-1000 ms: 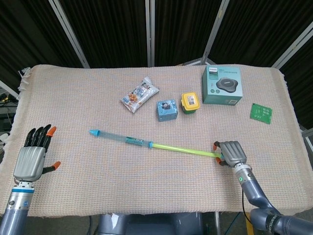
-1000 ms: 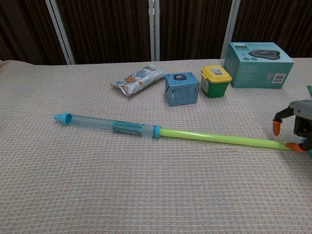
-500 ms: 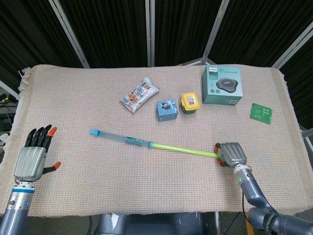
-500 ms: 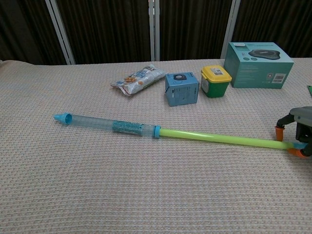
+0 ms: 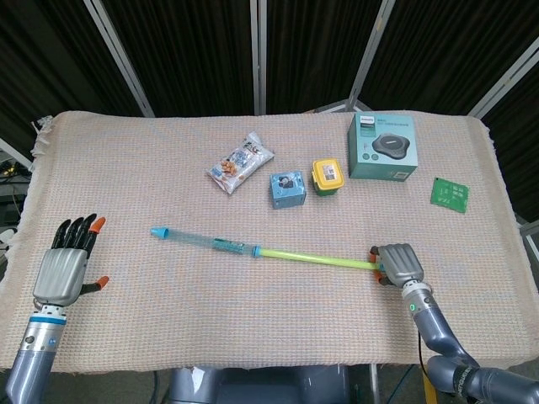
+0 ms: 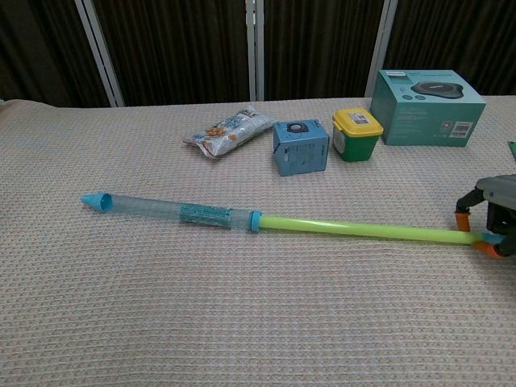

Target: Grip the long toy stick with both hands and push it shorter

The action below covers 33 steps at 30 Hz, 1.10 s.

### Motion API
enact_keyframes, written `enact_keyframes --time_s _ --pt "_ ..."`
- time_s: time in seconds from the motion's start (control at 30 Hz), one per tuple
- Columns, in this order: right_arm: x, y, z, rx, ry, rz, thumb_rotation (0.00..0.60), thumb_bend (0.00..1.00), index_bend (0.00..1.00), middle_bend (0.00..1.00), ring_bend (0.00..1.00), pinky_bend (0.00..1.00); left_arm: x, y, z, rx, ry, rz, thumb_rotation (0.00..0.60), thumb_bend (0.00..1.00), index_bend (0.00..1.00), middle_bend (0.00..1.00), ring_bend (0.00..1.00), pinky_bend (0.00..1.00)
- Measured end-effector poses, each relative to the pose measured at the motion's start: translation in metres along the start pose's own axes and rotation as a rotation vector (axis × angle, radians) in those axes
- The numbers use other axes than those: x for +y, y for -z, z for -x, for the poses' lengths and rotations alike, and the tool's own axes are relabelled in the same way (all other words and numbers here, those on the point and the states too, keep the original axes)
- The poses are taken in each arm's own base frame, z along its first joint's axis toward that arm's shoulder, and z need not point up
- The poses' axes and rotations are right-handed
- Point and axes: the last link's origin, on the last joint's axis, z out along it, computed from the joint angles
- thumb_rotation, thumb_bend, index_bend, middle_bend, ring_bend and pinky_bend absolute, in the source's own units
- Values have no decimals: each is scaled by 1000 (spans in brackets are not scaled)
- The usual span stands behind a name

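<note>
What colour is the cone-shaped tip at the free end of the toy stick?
Light blue. The tip of the toy stick shows best in the chest view.

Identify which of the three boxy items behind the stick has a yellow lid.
The small green container, between the blue cube box and the large teal box; those two have no yellow.

The right hand [image 6: 493, 216] is cut off by the chest view's right edge — only orange fingertips and part of the grey shell show; the toy stick [image 6: 274, 222] ends under those fingers, its tip hidden, so whether they grip it cannot be told; a green packet [image 6: 513, 147] at the same edge shows only a sliver; the print on the teal box [image 5: 381, 146] is too small to read.
</note>
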Motion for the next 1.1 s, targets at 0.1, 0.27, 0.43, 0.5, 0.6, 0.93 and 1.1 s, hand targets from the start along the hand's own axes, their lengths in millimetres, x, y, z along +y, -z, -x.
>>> enact_keyframes --time_s 0.1,0.27,0.43,0.5,0.6,0.93,1.1 --pt "0 1 -2 2 3 -6 600 495 647 1000 1000 1000 2 -11 4 -1 -9 16 600 0 0 278 221 197" --pt "1 4 -6 5 1 -11 600 494 654 1000 1000 1000 5 -35 14 -15 -22 64 600 0 59 718 680 845" --pt "3 6 -10 6 -2 -8 600 494 659 1000 1000 1000 13 -65 27 -52 -28 135 600 0 186 835 805 1000" --pt "5 5 -10 3 -4 -3 600 495 660 1000 1000 1000 17 -80 35 -80 -46 165 600 11 199 837 807 1000" --pt "6 5 -10 0 -11 6 600 498 662 1000 1000 1000 25 -102 48 -130 -76 199 600 94 204 840 810 1000" --pt "6 4 -7 -9 -24 10 600 514 666 1000 1000 1000 56 -134 83 -229 -59 226 600 192 337 841 811 1000" --pt "5 4 -8 -5 -24 8 600 517 667 1000 1000 1000 64 -137 93 -242 -40 234 600 279 412 841 811 1000"
